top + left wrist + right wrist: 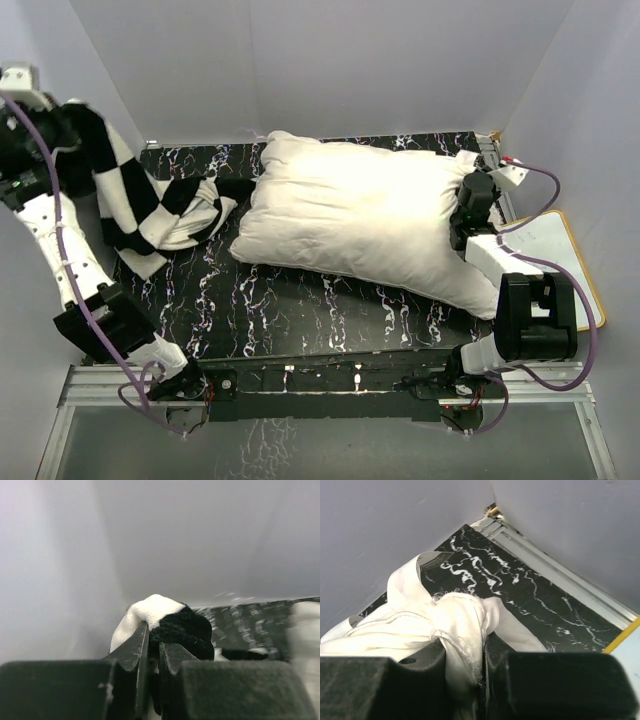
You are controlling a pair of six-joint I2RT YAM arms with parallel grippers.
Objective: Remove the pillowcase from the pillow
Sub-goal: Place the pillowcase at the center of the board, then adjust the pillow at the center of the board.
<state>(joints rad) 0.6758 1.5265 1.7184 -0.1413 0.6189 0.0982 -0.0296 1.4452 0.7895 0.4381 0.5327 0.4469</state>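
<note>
The left pincer (pixel 152 642) pinches the pillowcase (pixel 150 205), raised beside the bare pillow (pixel 360 215); right pincer (pixel 481 652) pinches pillow's corner.

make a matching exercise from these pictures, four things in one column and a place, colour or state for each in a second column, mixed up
Things
1. pillowcase
2. pillow
3. table
4. white board

Descriptions
a. black with white marbling
b. off-white, lying bare across the middle
c. at the far right, yellow-rimmed
d. black-and-white checks, one end lifted high at the left

Pairs: 1-d, 2-b, 3-a, 4-c
</note>
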